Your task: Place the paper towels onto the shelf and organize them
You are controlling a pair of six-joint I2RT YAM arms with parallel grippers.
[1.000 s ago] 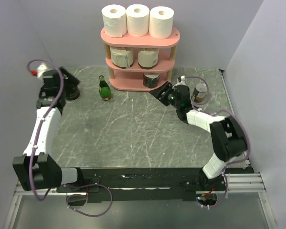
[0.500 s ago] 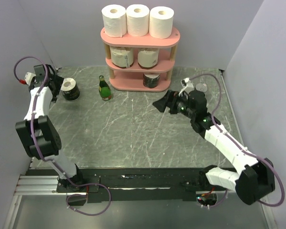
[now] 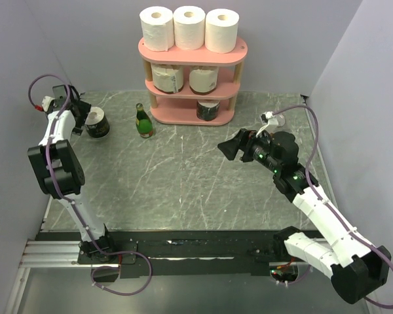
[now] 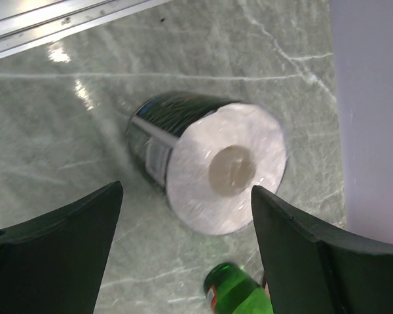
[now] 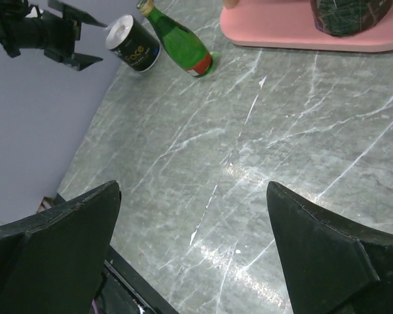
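Looking left, we find the dark-banded roll (image 4: 226, 167) upright on the table (image 3: 183, 176) near the green bottle (image 3: 143, 122) — our left gripper (image 4: 185, 196) spread, not touching it; right gripper (image 5: 193, 190) wide, empty; six rolls (image 3: 189, 27) sit on the shelf (image 3: 193, 57).

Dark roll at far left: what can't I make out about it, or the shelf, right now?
- Dark roll: label blurred, left wrist view.
- Bottle: cut off by bottom edge, left wrist view.
- Shelf: lower rolls half hidden under its boards, top view; cut off by top edge, right wrist view.
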